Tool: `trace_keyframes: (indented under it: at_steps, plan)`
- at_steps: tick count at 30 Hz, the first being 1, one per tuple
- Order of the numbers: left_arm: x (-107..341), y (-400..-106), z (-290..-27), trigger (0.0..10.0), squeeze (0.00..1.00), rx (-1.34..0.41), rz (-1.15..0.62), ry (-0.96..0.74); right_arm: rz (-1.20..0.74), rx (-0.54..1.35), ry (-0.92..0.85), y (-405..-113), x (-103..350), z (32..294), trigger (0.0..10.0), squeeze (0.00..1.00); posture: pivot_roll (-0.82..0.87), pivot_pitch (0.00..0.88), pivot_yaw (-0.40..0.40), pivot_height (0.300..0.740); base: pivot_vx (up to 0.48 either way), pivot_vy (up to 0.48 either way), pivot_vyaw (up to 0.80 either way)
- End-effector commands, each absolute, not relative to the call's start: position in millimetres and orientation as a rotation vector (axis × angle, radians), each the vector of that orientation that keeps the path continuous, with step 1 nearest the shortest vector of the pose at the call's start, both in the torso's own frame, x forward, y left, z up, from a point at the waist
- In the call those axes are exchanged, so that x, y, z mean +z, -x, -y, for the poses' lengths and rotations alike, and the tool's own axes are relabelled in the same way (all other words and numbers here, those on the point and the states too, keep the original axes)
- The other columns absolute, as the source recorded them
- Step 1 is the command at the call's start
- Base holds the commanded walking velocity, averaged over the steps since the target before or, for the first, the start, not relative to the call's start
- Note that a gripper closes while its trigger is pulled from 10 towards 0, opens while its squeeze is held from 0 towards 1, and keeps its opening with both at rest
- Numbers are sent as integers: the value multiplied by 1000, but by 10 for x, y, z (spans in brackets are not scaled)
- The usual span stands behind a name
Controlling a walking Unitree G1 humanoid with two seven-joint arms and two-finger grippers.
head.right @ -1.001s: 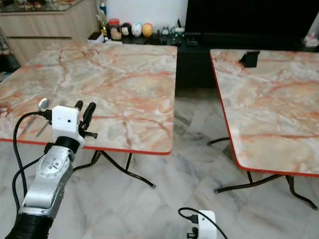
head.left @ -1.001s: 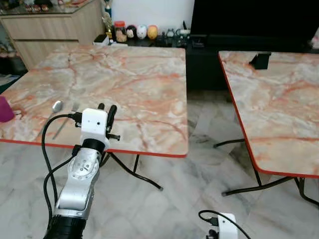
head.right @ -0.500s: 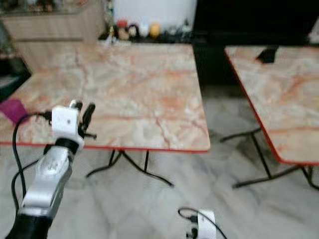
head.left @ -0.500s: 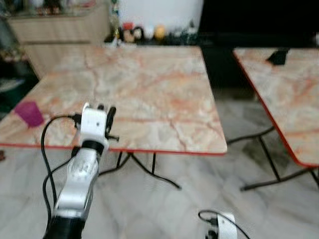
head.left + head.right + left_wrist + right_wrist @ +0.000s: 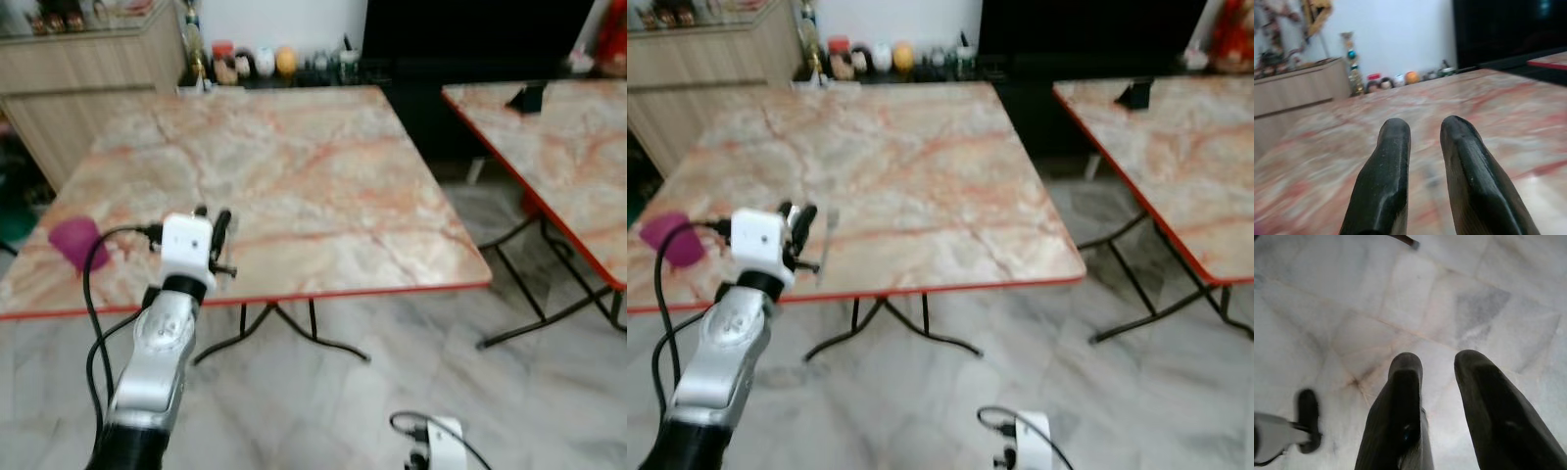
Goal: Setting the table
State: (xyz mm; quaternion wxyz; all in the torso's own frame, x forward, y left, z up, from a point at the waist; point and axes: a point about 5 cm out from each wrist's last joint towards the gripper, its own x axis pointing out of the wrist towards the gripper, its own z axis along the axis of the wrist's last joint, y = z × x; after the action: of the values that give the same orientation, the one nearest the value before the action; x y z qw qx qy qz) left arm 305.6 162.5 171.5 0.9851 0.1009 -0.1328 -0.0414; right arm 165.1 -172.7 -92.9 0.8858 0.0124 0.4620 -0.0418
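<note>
Left gripper (image 5: 212, 221) hovers over the near edge of the marble-patterned table (image 5: 294, 166), its two black fingers (image 5: 1386, 166) parted by a narrow gap with nothing between them; from the gripper, a magenta cup (image 5: 78, 242) stands on the tabletop at about nine o'clock, near the table's left corner and apart from the fingers; a thin grey utensil (image 5: 829, 240) lies blurred on the surface just beside the gripper at about three o'clock, its kind unclear; the tabletop is flat, glossy, veined in orange and cream, rimmed with a red edge band; broad bare surface stretches toward twelve o'clock up to a row of small round figurines (image 5: 260, 64) by the wall; a second table (image 5: 578, 147) of the same pattern stands well apart at two o'clock, pale tiled floor (image 5: 421, 343) open between them; right gripper (image 5: 1437, 396) hangs low over the floor tiles, fingers slightly apart and empty.
</note>
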Motion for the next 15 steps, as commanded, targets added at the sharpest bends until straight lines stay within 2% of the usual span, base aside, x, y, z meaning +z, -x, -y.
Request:
trace_keyframes:
  at_steps: [1, 15]
  plan:
    - [1747, -3060, -1666, 10000, 0, -78, 269, -230, -949, -72, -39, -1695, -915, 1652, 10000, 0, 71, 0, -20, 740, 0, 0, 0]
    - [1491, -3002, -1693, 10000, 0, -91, 157, -113, -948, -73, -40, -1701, -913, 1649, 10000, 0, 73, 0, -19, 740, 0, 0, 0]
